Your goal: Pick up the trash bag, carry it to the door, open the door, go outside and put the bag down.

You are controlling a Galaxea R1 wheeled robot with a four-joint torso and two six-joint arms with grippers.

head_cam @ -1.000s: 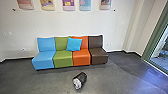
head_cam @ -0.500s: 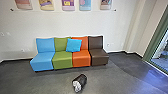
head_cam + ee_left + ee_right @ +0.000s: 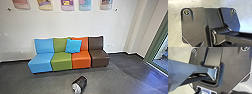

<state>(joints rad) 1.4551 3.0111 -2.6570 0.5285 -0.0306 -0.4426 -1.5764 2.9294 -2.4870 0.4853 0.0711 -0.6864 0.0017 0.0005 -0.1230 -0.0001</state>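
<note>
Trash bag (image 3: pixel 80 82), dark with a whitish end, lies on the grey floor (image 3: pixel 52 83), in front of a row of four joined seats (image 3: pixel 61 61): blue, green, orange, brown. Bright blue cushion (image 3: pixel 73 46) leans on the backrests. We cannot tell how far either arm's fingers stand open, what they hold, or how they lie from the bag.

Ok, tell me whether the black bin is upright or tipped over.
Tipped over: the black bin lies on its side on the floor, its whitish end toward the robot.
</note>
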